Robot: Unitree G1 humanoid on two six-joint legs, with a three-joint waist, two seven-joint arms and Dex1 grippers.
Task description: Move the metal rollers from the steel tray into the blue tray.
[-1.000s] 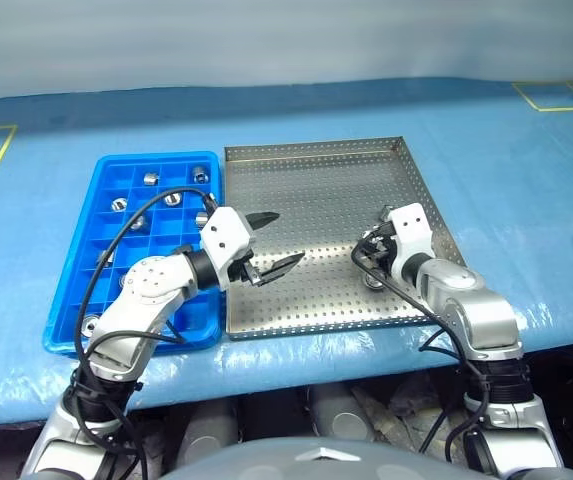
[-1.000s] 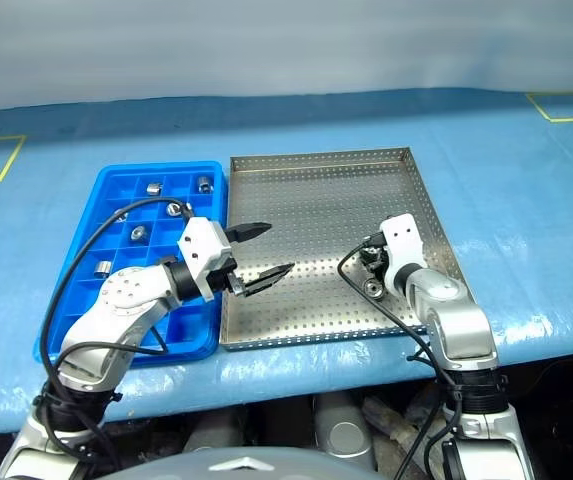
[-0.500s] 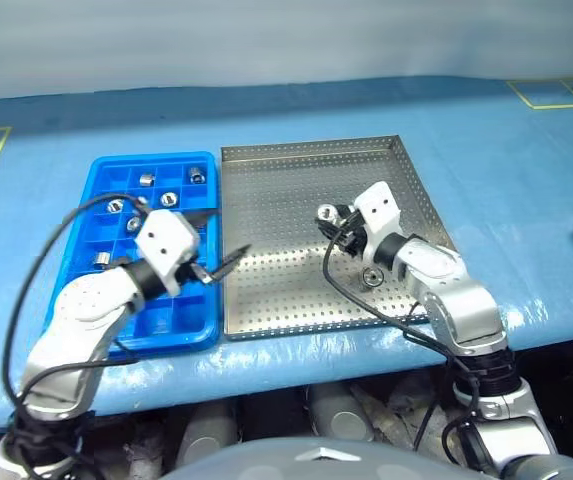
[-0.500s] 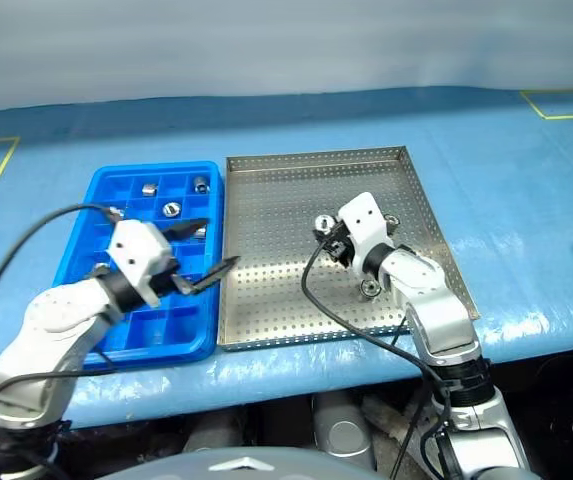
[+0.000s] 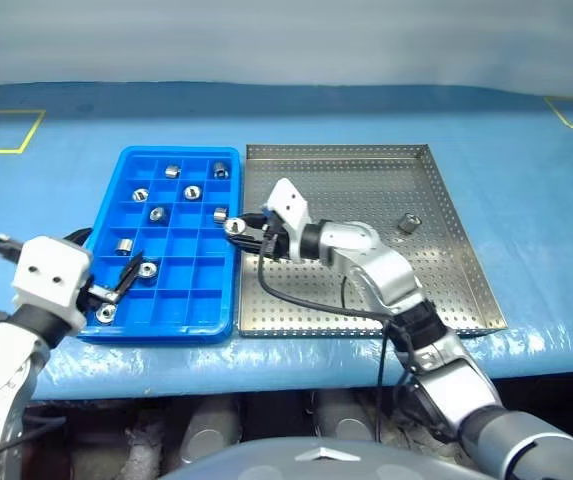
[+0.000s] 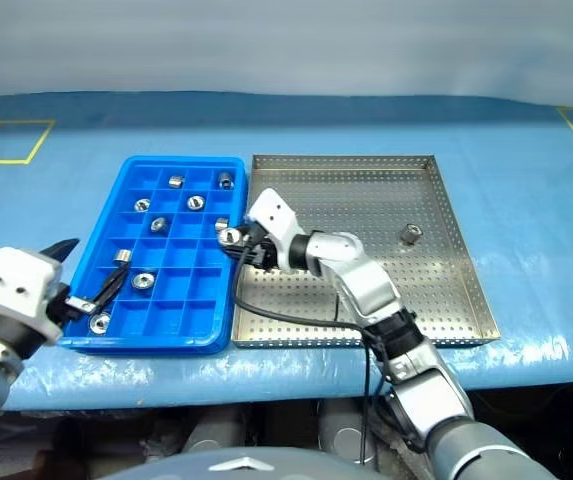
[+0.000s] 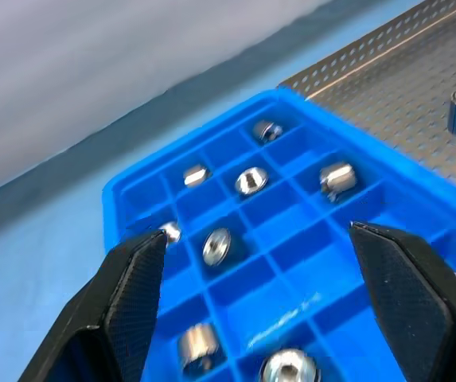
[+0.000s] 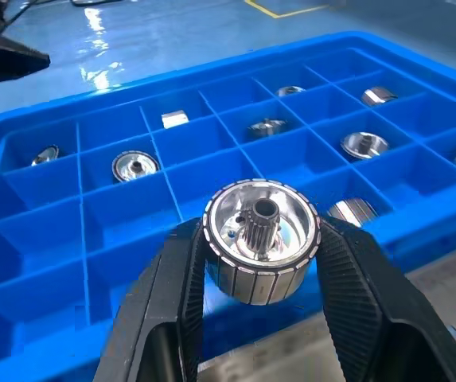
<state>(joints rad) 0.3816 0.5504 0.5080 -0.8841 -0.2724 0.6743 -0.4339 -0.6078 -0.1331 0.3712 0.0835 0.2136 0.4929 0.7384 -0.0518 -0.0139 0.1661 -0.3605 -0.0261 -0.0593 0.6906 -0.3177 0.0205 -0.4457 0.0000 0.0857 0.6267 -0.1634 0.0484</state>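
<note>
My right gripper (image 5: 236, 228) is shut on one of the metal rollers (image 8: 261, 239), a shiny ribbed cylinder with a toothed hub. It holds the roller just over the blue tray's (image 5: 166, 330) right rim, beside the steel tray (image 5: 366, 190). Another roller (image 5: 407, 222) stands alone on the steel tray's perforated floor at the right. Several rollers (image 5: 156, 213) lie in separate compartments of the blue tray. Off the blue tray's near left corner my left gripper (image 6: 88, 270) hangs open and holds nothing. The left wrist view looks between its fingers (image 7: 132, 294) over the compartments.
Both trays rest side by side on a table under a blue cover, near its front edge. Yellow tape outlines (image 5: 6, 130) mark the cover at the far left and far right. A black cable (image 5: 306, 310) loops from my right wrist above the steel tray's near part.
My right gripper has carried its roller left, from the steel tray's right side to the blue tray's rim. My left arm has swung left, off the steel tray, to the blue tray's near left corner.
</note>
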